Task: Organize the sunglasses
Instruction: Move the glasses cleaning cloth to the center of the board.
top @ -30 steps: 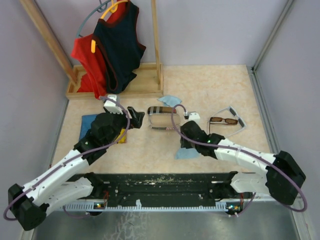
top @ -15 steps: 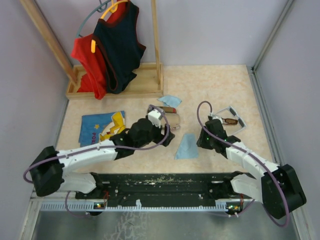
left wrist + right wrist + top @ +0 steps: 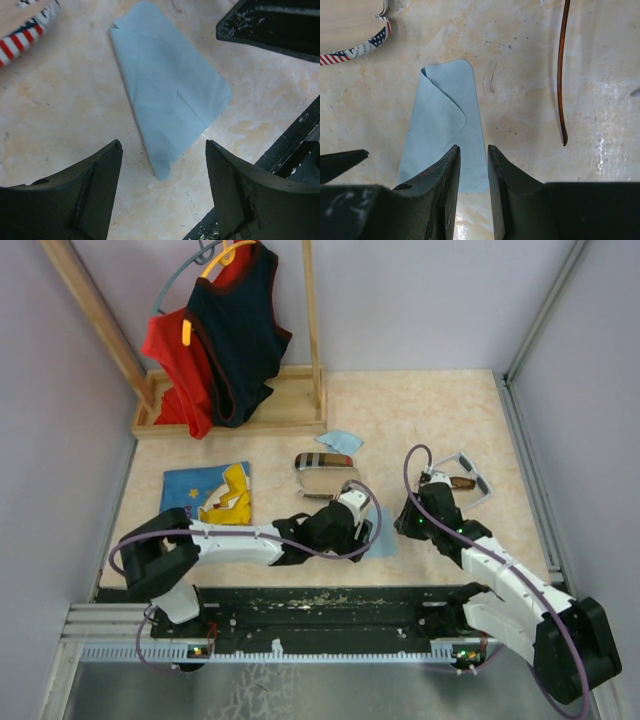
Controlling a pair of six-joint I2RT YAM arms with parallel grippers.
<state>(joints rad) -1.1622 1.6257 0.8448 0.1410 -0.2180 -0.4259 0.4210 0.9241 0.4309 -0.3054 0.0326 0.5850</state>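
Left gripper: jaws spread wide, poised over light-blue cloth, nothing gripped. Right gripper: jaws narrowly parted, empty. Sunglasses: noted just ahead-right of that gripper, untouched. Step judged: cloth pickup; lowering and closing were called for.

Dark brown sunglasses just beside white-grey sunglasses, both flat at the tabletop's right side.

No text, label or number is legible anywhere.
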